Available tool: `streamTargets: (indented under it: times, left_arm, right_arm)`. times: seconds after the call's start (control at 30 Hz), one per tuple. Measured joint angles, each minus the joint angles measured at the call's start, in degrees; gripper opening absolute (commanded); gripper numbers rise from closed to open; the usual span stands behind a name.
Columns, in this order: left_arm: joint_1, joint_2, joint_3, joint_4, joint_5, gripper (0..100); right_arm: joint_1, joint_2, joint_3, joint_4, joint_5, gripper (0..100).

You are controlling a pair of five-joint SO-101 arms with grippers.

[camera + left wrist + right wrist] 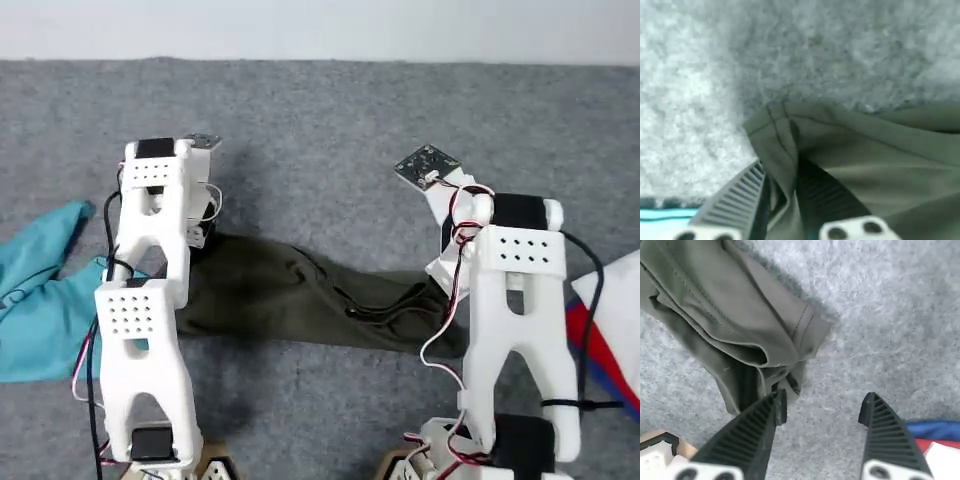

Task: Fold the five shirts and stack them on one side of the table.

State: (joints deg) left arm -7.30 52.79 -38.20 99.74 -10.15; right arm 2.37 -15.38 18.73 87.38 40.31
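Olive cloth is what I work with: the olive shirt [300, 300] lies folded into a long, rumpled band across the grey felt table cover [320, 110], stretched between my two arms. From above, both of its ends are hidden, one under my left arm [150, 300] and the other under my right arm [515, 290], so my fingertips cannot be made out there.

My left wrist view shows more. My left gripper [782, 172] is clenched on a hemmed corner of the olive shirt, with a ridge of fabric pinched up between the two ribbed fingers. How many layers I have caught I cannot tell, since the fold vanishes between them.

My right gripper [825, 405] is released, its jaws about half open over bare felt just beside the shirt's other end. One fingertip overlaps the lowest flap of cloth; whether it touches or sits just above it I cannot say. That end is several layers thick, and dark folds hide what lies inside.

Beyond my left arm a teal shirt [40, 290] lies crumpled, cut off by the edge of the high view. Beyond my right arm a white, red and blue shirt [610, 320] shows as a corner, the rest out of frame.
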Motion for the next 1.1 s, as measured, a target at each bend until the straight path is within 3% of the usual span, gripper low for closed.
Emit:
streamTargets:
  times: [0.2,0.37,0.53,0.7,0.9,0.97,1.1]
  left_arm:
    - [3.69,-7.38,1.49,-0.53,0.18,2]
    - [10.55,-22.33,12.13,-0.53,0.18,2]
    - [23.47,-37.63,24.7,-0.53,0.18,2]
    - [38.68,-42.02,26.37,-0.53,2.02,2]
    - [52.4,-36.31,18.2,-0.53,6.15,2]
    - [54.07,-31.74,12.48,-0.53,8.0,3]
    - [54.95,-21.71,-1.49,-0.53,10.46,15]
  right_arm:
    - [0.18,-0.09,3.25,0.0,0.0,24.9]
    - [3.43,-0.18,3.6,0.0,0.0,24.8]
    - [8.62,-0.26,3.6,0.0,0.0,24.8]
    - [17.32,-0.35,3.6,0.0,0.53,24.8]
    - [30.68,-0.35,3.6,0.0,10.81,24.8]
    - [35.16,-0.35,3.6,0.0,14.42,24.8]
    - [41.49,-0.35,3.6,0.0,19.52,24.8]
